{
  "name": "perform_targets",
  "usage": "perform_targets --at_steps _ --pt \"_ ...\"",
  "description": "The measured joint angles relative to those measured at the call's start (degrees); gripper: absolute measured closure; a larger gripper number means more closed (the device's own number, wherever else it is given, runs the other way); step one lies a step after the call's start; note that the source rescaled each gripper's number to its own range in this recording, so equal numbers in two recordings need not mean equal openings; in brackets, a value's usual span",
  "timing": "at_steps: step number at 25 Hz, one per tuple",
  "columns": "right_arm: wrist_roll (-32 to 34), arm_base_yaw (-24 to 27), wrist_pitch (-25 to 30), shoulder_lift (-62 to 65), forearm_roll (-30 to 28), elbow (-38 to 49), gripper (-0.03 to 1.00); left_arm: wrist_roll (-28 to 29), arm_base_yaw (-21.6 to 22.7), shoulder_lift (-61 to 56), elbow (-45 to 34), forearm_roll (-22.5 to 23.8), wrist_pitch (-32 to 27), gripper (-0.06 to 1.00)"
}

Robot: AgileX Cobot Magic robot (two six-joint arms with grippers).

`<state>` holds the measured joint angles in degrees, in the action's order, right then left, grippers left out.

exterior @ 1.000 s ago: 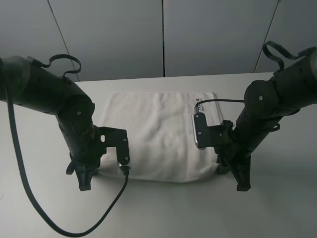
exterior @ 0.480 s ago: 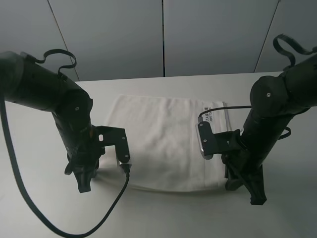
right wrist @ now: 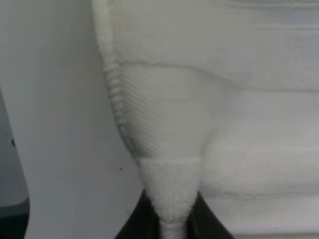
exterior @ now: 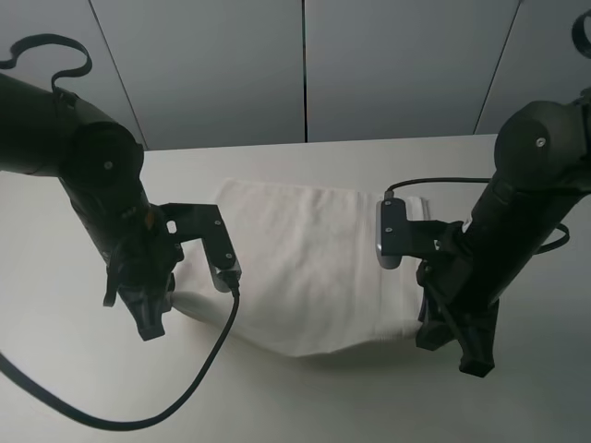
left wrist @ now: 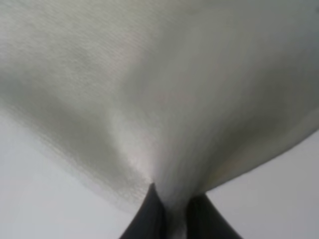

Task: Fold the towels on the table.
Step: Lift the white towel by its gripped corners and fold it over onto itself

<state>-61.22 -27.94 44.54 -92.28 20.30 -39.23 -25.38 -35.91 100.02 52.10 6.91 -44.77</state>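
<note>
Pinching towel near corners, L claw & R claw both clamped tight, edge raised off table.

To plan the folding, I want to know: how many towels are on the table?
1. One white towel lies in the middle of the table, its near corners pinched by the left gripper and the right gripper. Its layers could hide another.

No text, brand, number or sign can be read in any view. The towel shows no legible print on the cloth that is visible, in the high view or in either wrist view.
</note>
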Motion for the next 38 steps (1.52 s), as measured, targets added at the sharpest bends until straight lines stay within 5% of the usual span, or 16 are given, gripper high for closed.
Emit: perform_targets --at_steps 12,22,38 --pt "27.74 0.00 0.20 7.54 -1.78 -1.28 0.97 17.53 0.00 -2.84 0.00 1.63 4.94 0.94" --pt "42.68 0.00 -2.00 7.72 -7.07 -4.32 0.97 32.82 0.00 -2.84 0.86 7.58 8.51 0.89" --pt "61.71 0.00 -8.36 7.72 -20.30 -4.98 0.97 44.37 0.00 -2.84 1.82 12.65 17.17 0.88"
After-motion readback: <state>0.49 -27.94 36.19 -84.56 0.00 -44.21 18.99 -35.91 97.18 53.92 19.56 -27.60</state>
